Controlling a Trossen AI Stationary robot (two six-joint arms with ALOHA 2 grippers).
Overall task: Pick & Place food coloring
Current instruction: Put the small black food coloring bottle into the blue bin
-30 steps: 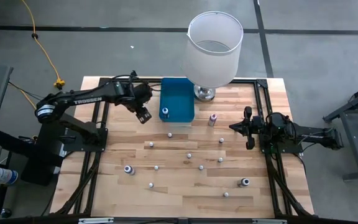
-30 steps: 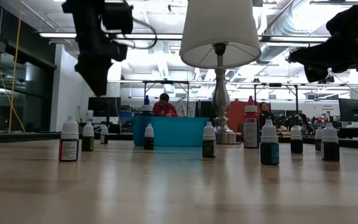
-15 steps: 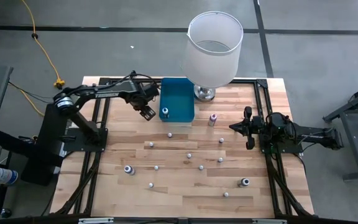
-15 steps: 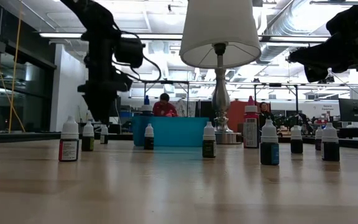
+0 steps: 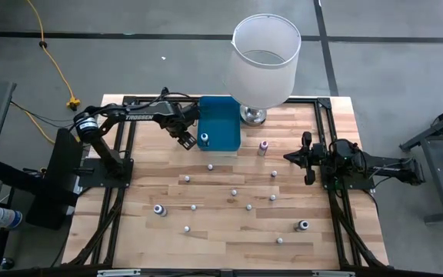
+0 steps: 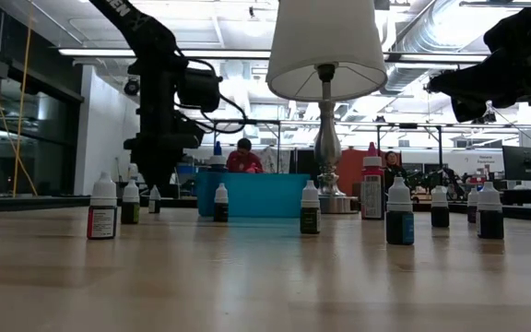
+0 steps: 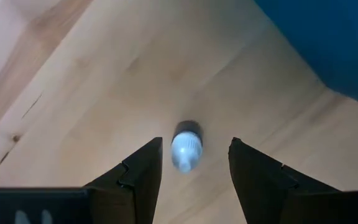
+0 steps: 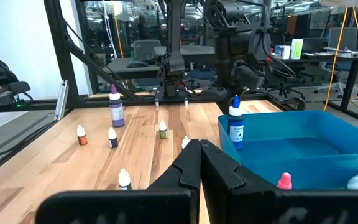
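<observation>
Left wrist view, bottle [image 7: 186, 147] label hidden

The right gripper [image 8: 200, 163] shows its 2 dark fingers pressed together. Beyond them lies the wooden table [image 8: 55, 168] with 5 small white-capped food coloring bottles [image 8: 112, 138] standing apart. A taller purple bottle [image 8: 115, 107] stands farther off. A blue bottle [image 8: 235, 126] stands inside the blue bin [image 8: 303, 152].

Pale wooden table [image 5: 229, 238], bearing scattered small white-capped food coloring bottles [image 5: 234, 192], a blue tray [image 5: 220, 115] and a lamp's metal base [image 5: 254, 116] along the far edge.
</observation>
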